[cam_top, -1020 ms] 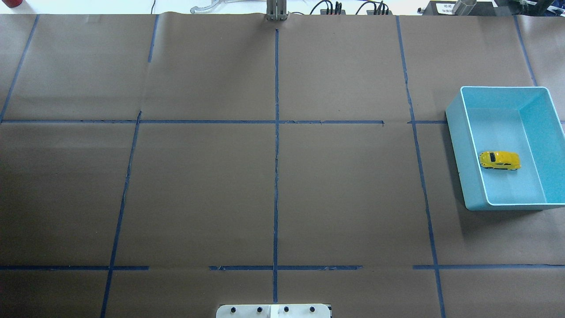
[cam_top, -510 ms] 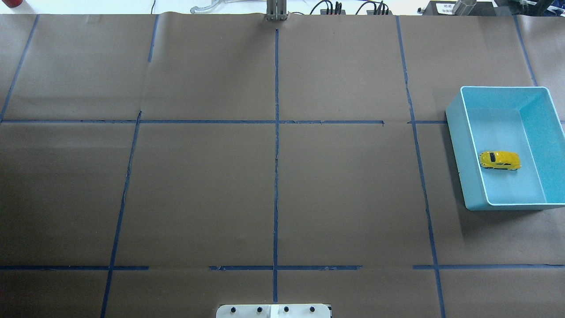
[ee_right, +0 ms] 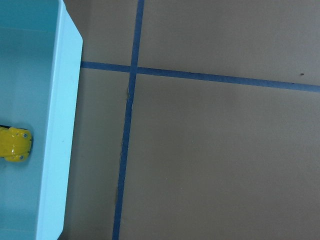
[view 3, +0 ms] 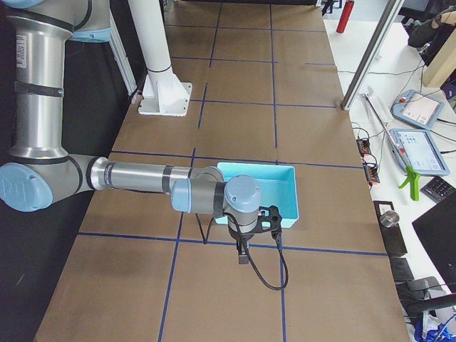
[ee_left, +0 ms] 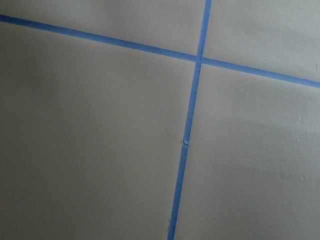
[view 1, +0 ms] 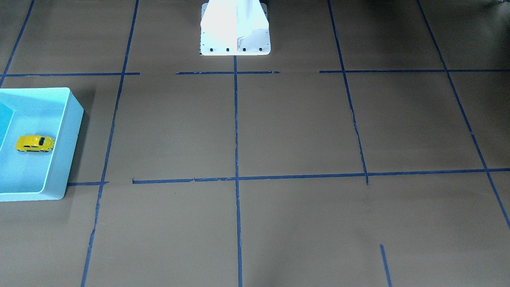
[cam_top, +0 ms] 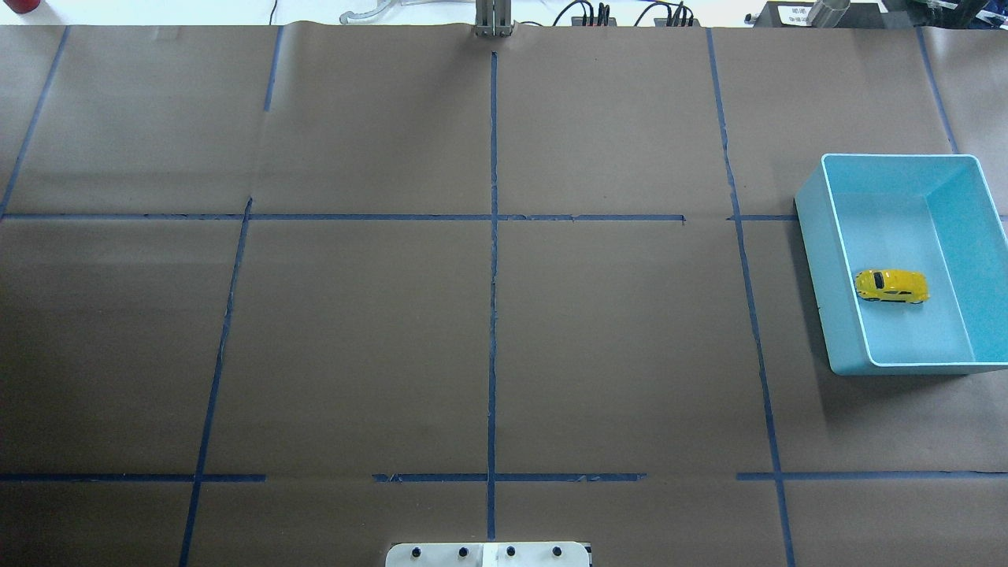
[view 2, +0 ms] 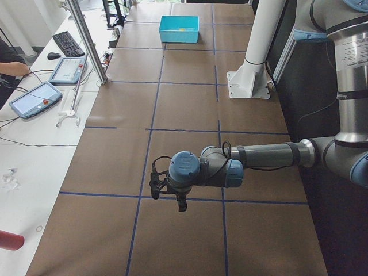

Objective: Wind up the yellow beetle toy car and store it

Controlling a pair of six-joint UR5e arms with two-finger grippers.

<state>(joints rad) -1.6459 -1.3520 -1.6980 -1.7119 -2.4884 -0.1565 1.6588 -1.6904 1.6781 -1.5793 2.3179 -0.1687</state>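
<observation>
The yellow beetle toy car point(cam_top: 891, 286) rests on its wheels on the floor of the light blue bin point(cam_top: 819, 260) at the table's right side. It also shows in the front-facing view point(view 1: 35, 144) inside the bin point(view 1: 65, 147), and partly in the right wrist view point(ee_right: 15, 145) beside the bin wall point(ee_right: 60, 125). The left gripper point(view 2: 181, 205) hangs over bare table near its left end. The right gripper point(view 3: 243, 258) hangs over the table just outside the bin point(view 3: 285, 214). I cannot tell whether either is open or shut.
Brown paper with blue tape lines point(cam_top: 493, 236) covers the table. The white robot base point(cam_top: 488, 554) stands at the near middle edge. A metal post point(cam_top: 494, 20) stands at the far edge. Tablets point(view 2: 34, 98) and a keyboard lie on the side desk.
</observation>
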